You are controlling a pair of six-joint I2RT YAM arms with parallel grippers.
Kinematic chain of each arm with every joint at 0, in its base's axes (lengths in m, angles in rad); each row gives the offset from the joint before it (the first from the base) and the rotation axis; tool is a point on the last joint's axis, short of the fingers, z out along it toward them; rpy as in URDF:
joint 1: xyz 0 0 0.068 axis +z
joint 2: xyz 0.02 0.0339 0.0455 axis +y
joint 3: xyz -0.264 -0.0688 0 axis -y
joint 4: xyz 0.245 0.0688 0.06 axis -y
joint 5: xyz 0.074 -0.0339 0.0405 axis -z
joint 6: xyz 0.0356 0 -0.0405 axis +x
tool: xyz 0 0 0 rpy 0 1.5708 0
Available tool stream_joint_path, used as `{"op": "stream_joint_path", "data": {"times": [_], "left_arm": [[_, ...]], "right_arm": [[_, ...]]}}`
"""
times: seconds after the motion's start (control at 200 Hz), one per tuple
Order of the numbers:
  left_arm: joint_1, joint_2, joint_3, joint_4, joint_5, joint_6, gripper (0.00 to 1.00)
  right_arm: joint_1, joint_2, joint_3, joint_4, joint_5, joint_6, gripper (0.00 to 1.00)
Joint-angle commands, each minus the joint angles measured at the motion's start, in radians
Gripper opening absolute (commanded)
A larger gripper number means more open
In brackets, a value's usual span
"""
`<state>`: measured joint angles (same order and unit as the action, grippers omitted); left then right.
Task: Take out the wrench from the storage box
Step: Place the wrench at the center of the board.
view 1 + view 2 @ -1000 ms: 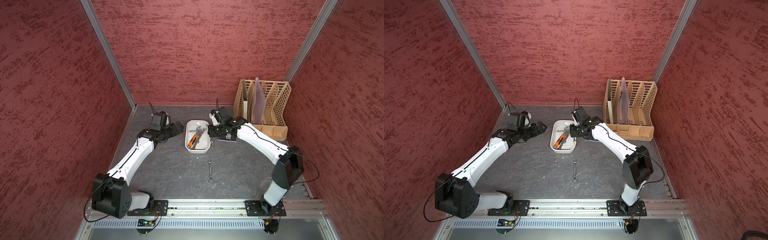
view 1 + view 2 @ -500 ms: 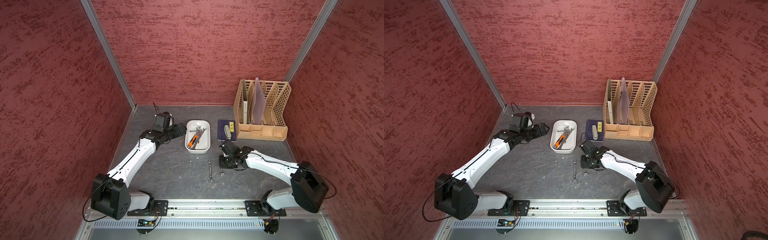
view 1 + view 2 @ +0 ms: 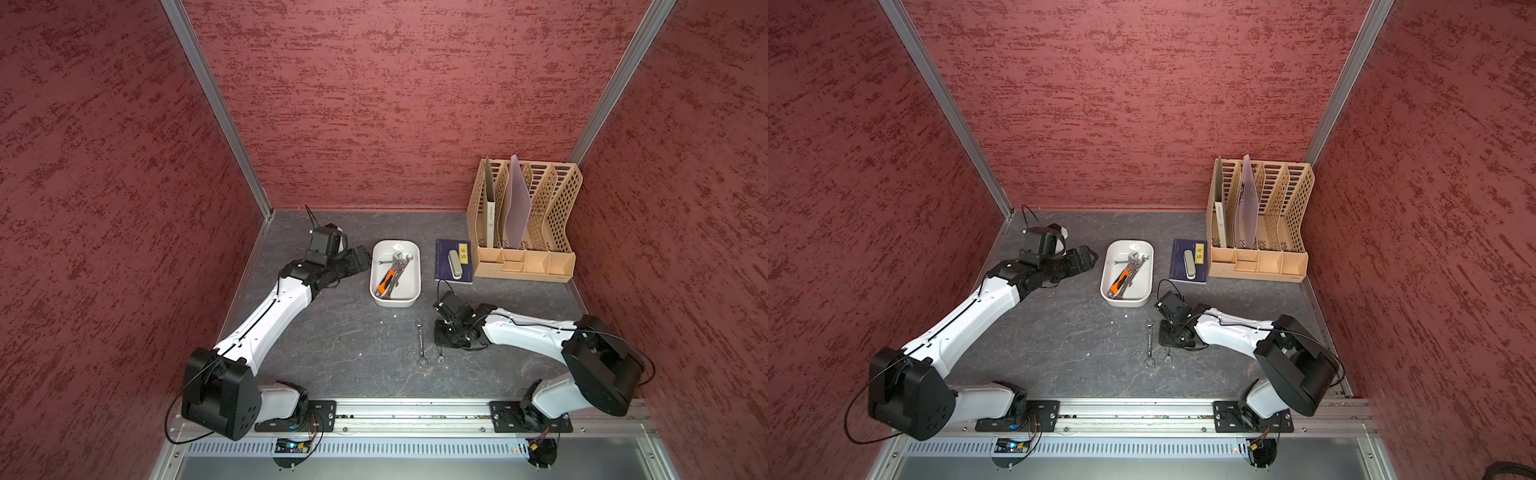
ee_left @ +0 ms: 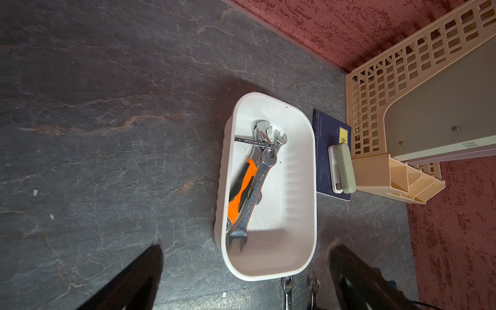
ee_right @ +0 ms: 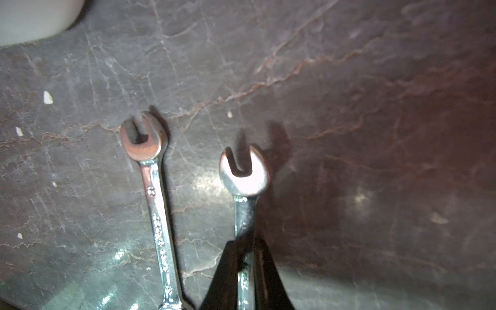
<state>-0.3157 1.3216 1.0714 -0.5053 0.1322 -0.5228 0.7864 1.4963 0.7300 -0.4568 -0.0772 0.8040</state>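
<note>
While pinching small wrench low at desk with right tool closed narrow: parked beside second wrench already out, leaving roughly three in storage box, holding left tool wide beside it.

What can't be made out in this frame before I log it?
- Small wrench in the right pincer: its far end is cut off by the right wrist view's edge. In both top views the pincer covers most of it, so whether it touches the table is unclear.
- Wrenches piled in the storage box: overlap hides their count in the left wrist view, and the top views show them too small.
- Book title: too small in both top views.
</note>
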Motion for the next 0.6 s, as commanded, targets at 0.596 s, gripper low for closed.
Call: {"op": "stream_joint_path", "data": {"times": [0.596], "left_arm": [[0.004,0.000,-0.008,0.006,0.006,0.010,1.00]], "right_arm": [[-0.001,0.243,0.719,-0.352,0.152,-0.145,0.42]]}}
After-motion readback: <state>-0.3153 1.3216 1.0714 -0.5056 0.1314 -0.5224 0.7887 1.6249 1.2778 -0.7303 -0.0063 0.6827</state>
